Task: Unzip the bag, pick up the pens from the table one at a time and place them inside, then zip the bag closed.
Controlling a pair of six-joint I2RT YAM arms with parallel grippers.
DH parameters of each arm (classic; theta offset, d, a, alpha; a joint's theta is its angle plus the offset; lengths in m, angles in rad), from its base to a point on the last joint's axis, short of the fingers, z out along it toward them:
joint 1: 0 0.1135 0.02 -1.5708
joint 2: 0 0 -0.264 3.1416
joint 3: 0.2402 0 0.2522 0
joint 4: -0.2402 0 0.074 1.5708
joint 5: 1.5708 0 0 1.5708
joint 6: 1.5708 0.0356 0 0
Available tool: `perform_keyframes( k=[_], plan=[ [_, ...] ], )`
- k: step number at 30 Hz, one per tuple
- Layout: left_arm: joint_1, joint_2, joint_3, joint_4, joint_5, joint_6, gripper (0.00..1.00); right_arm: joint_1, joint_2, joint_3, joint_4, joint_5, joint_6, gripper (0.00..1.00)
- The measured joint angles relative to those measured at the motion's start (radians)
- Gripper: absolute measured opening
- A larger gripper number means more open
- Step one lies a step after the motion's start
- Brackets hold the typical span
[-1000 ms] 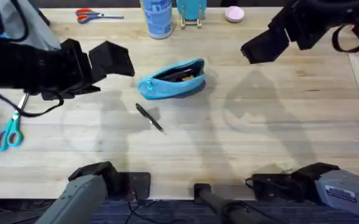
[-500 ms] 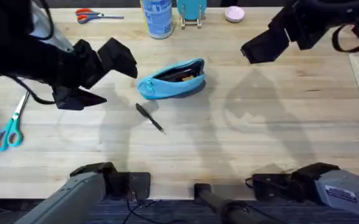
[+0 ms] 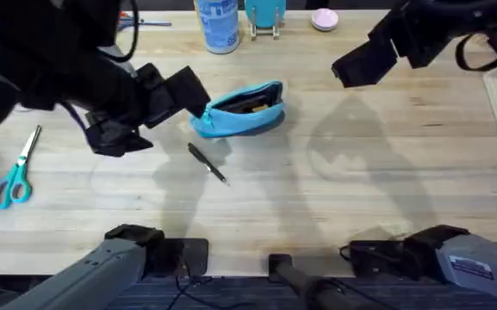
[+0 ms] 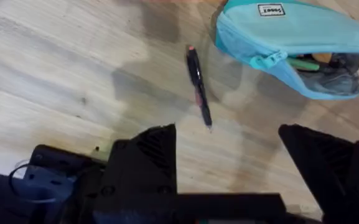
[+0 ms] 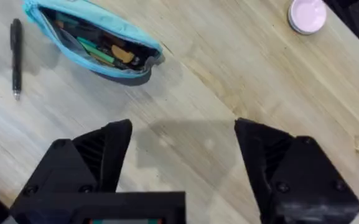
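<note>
Wide wooden table (image 3: 334,198), and the left arm hangs over its left half, gripper (image 4: 229,168) spread wide above the boards, holding nothing. The right gripper (image 5: 182,162) hovers far right, fingers apart too. The bag (image 3: 239,110) lies mid-table, zip open, coloured items inside. One pen (image 3: 207,162) lies just beside it, not touching.

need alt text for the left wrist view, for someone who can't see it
A dark pen lies alone on the light wooden table, just beside an unzipped turquoise pencil pouch with pens visible inside. The left gripper hovers above with its two black fingers spread open, the pen's tip showing between them.
</note>
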Motion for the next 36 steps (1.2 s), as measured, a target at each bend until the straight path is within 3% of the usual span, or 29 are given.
perform_keyframes(
  k=[6,23,31,36],
  plan=[
    [-0.049,-0.001,-0.086,0.104,-0.022,-0.061,0.995,0.0,0.003,0.0,0.0,0.0,0.0,0.997],
    [-0.143,-0.001,-0.373,0.364,-0.03,-0.116,0.993,0.0,0.003,0.0,0.0,0.0,0.0,0.996],
    [-0.144,0.0,-0.387,0.397,-0.041,-0.131,0.983,0.0,0.003,0.0,0.0,0.0,0.0,0.997],
    [-0.184,0.033,-0.387,0.392,-0.044,-0.131,0.983,0.0,0.003,0.0,0.0,0.0,0.0,0.997]
  ],
)
